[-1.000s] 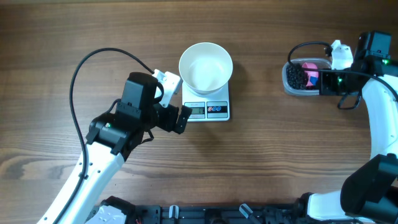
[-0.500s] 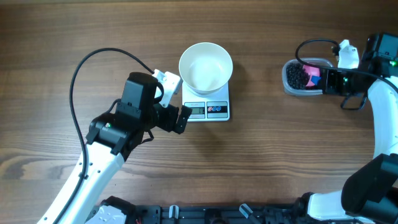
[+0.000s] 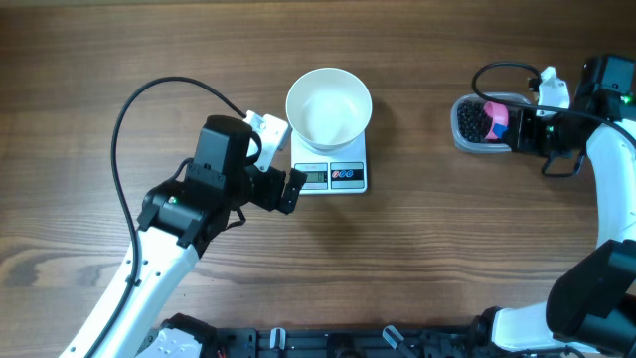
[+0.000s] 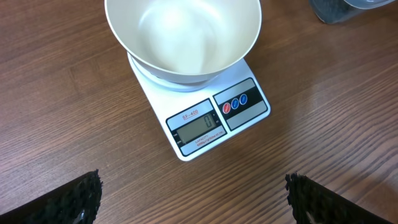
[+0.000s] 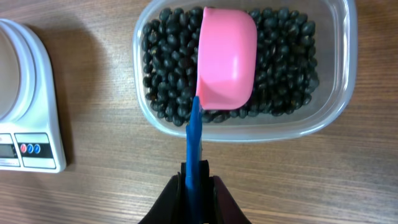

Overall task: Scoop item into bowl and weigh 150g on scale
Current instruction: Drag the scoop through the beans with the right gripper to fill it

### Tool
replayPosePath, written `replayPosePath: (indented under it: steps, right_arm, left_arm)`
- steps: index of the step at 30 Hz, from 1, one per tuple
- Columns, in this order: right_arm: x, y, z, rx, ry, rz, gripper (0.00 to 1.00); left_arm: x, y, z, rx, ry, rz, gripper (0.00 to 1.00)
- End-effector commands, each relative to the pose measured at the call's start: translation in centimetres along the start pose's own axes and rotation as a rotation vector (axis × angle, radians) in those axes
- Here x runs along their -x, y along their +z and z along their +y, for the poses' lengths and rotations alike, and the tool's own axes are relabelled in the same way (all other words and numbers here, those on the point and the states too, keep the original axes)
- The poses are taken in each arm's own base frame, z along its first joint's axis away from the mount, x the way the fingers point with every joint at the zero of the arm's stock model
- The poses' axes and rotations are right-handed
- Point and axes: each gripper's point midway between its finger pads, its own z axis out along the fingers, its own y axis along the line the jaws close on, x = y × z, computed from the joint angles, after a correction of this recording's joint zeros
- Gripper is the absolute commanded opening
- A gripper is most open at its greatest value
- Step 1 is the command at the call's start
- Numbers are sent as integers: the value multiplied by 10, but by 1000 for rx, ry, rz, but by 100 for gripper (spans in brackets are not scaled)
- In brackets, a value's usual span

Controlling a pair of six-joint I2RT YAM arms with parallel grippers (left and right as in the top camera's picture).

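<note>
Right gripper [image 5: 196,180]: pinching pink plastic scoop [image 5: 225,62] by blue handle, over tiny black beans [image 5: 165,74].
Left gripper [image 4: 196,202]: fingers spread wide.

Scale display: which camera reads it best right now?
Left wrist: the display is close, faces the lens and reads zero. Overhead shows it tiny and unreadable. Right wrist catches only the near end of the scale, with the display mostly cut off at the frame edge.
</note>
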Motion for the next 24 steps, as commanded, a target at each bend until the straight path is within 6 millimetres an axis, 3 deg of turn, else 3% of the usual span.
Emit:
replayPosePath:
  steps: [1,14,24]
  right_arm:
    - [-2,10,8,66,13,14,4]
    - [-7,9,11,79,41,34,4]
    - [-11,5,-4,65,91,36,4]
  left_arm:
    - [-2,2,-4,-20,5,6,100]
    - [-2,2,-4,-19,5,6,100]
    - [-2,2,-4,-20,5,6,100]
